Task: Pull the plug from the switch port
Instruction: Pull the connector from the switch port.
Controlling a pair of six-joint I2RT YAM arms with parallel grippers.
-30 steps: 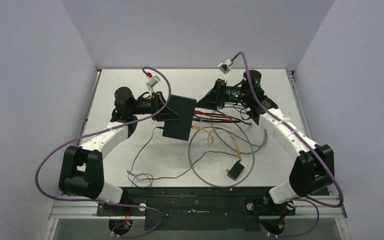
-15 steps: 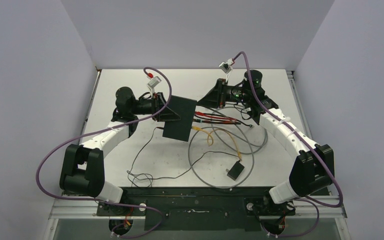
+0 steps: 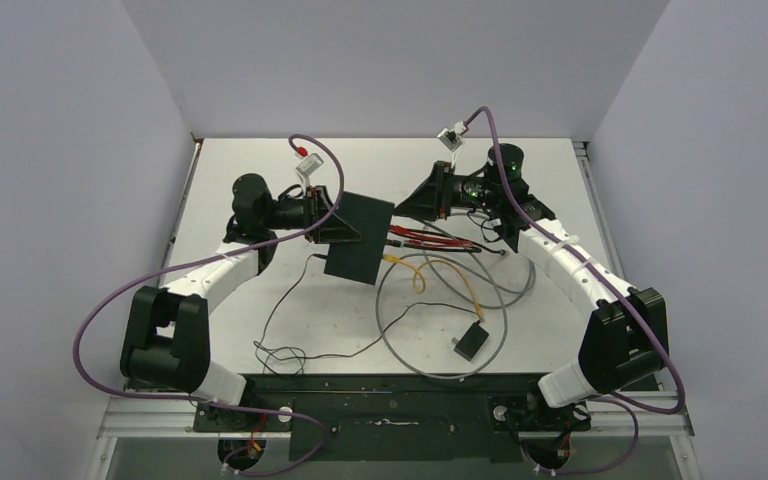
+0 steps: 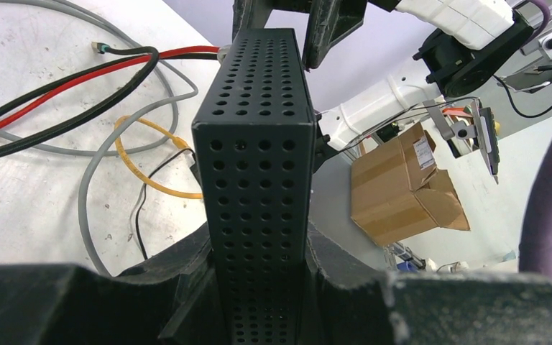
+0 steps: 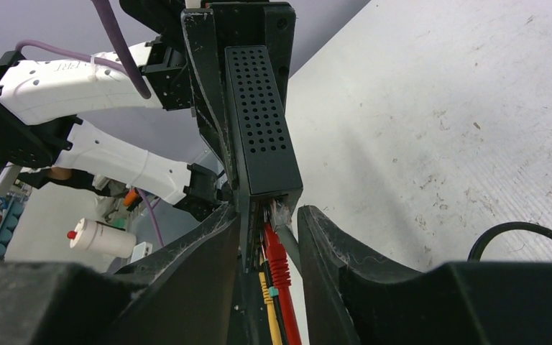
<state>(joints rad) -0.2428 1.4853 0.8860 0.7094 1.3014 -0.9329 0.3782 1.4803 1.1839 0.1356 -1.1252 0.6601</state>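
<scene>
The switch (image 3: 360, 235) is a flat black perforated box held up off the table, broad face up. My left gripper (image 3: 332, 225) is shut on its left end; in the left wrist view the fingers (image 4: 187, 287) clamp both faces of the switch (image 4: 259, 144). Red, black, yellow and grey plugs sit in the sockets on its right edge. My right gripper (image 3: 405, 208) is at that edge. In the right wrist view its jaws (image 5: 269, 215) stand narrowly apart around the switch (image 5: 259, 115), the grey plug (image 5: 282, 224) and the red plug (image 5: 279, 262), with a small gap showing.
Red and black cables (image 3: 430, 232), a yellow cable (image 3: 420, 270) and a grey cable loop (image 3: 400, 340) trail from the switch over the table. A small black adapter block (image 3: 470, 341) with a thin black cord lies near the front. Walls enclose the table.
My right wrist has stayed nearly in place, its jaws closing a little. The left arm and the switch have barely moved.
</scene>
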